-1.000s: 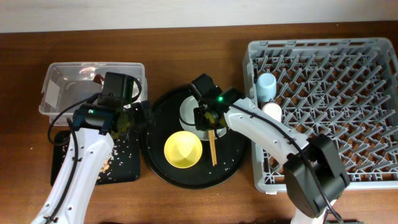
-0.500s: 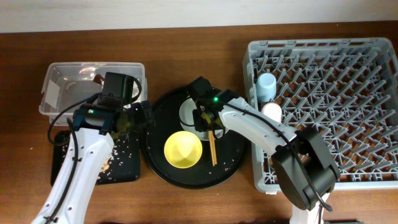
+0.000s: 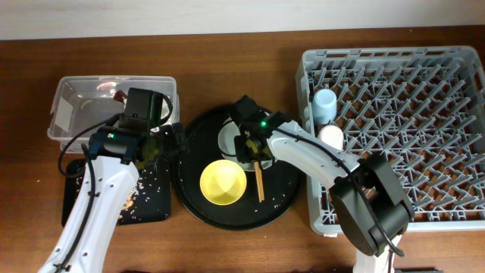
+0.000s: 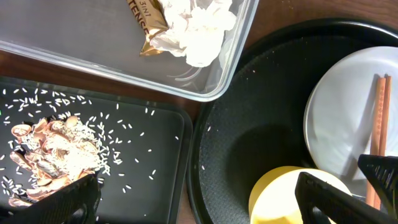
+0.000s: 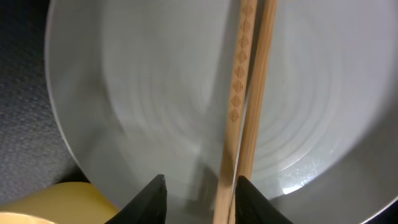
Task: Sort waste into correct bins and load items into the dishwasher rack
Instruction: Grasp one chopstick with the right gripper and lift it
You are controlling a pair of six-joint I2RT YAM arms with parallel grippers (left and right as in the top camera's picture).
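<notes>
A pair of wooden chopsticks (image 5: 249,93) lies across the round white plate (image 5: 155,93) on the large round black tray (image 3: 280,197). My right gripper (image 5: 200,196) is low over the plate and open. The chopsticks pass between its jaws, close against the right finger, with a gap to the left one. A yellow bowl (image 3: 222,182) sits just in front of the plate. My left gripper (image 4: 202,205) hangs wide open and holds nothing, above the gap between the shallow black tray (image 4: 143,155) and the round tray. White tissues (image 4: 199,31) and a brown-and-gold wrapper (image 4: 146,18) lie in the clear tub (image 3: 76,106).
Beige food scraps (image 4: 50,149) and scattered rice grains lie in the shallow black tray. The grey dishwasher rack (image 3: 394,114) fills the right side, with a light-blue cup (image 3: 323,102) and a white cup (image 3: 331,136) near its left wall.
My right gripper has come down slightly over the plate and its jaws stand a little wider. The left arm has not moved.
</notes>
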